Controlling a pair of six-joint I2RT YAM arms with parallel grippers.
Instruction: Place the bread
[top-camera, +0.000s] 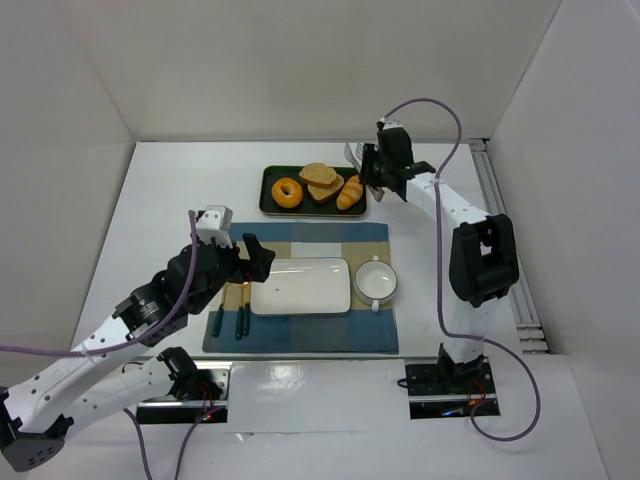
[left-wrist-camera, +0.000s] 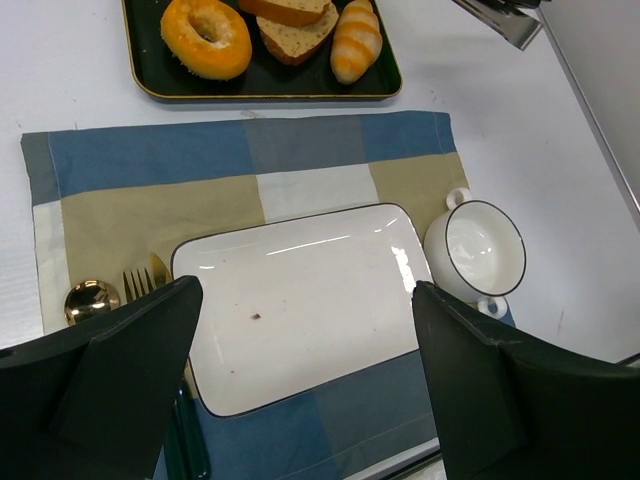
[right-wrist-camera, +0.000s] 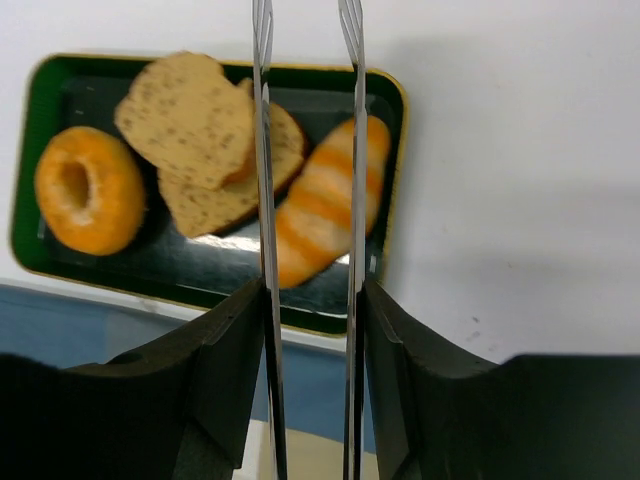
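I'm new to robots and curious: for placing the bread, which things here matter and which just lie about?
In the job: bread slices; tongs, gripped by the right gripper; green tray under the bread; probably the white plate.
Just lying about: doughnut; croissant; two-handled bowl; placemat; fork; spoon; open left gripper.

Two bread slices (top-camera: 321, 181); one each of doughnut (top-camera: 287, 192), croissant (top-camera: 350, 192), tray (left-wrist-camera: 290, 85), plate (top-camera: 300, 290), bowl (top-camera: 376, 280), tongs (right-wrist-camera: 263, 200).
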